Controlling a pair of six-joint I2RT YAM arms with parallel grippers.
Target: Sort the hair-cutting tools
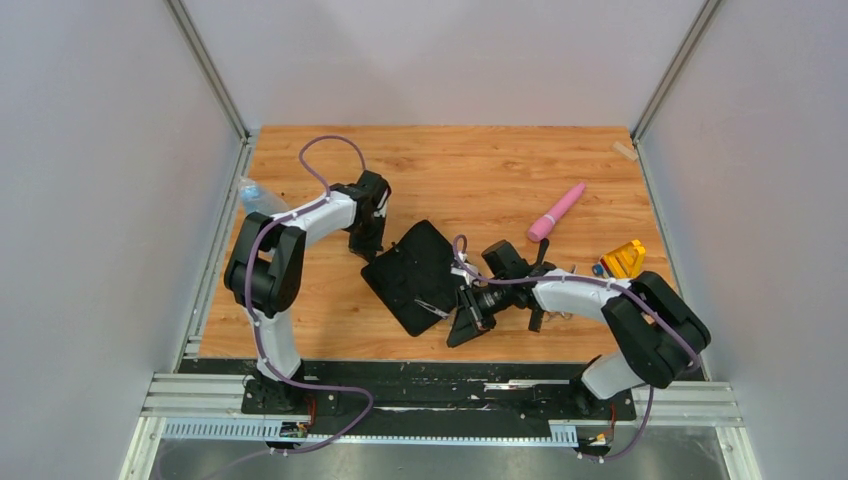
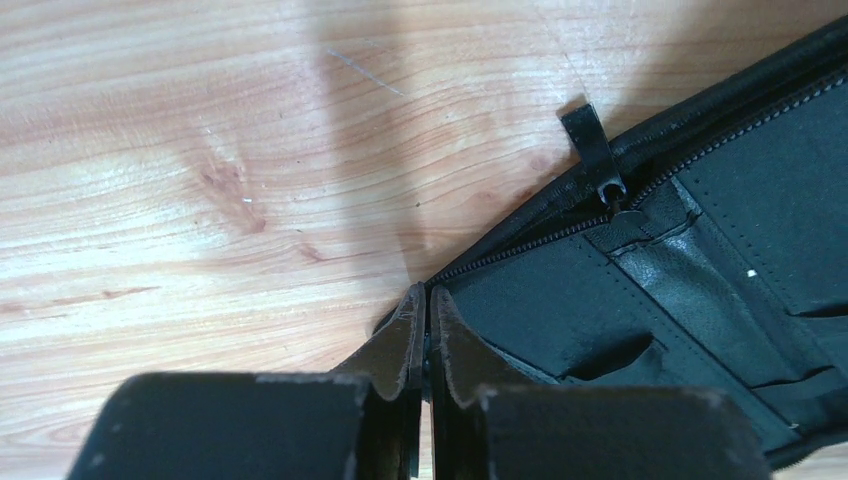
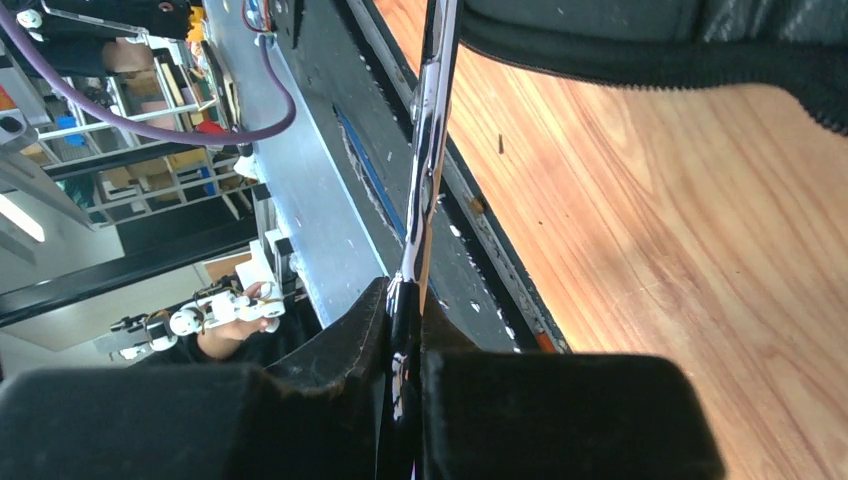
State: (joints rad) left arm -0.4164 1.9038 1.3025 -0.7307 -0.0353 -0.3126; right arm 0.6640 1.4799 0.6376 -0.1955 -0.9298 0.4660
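Right wrist view: the right gripper (image 3: 405, 300) clenches silver scissors (image 3: 432, 100), their long axis pointing straight ahead at the black case (image 3: 620, 45).

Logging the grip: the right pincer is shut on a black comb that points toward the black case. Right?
No, not a comb. The right pincer is shut on slim silver scissors, as the right wrist view shows; they do point toward the black case.
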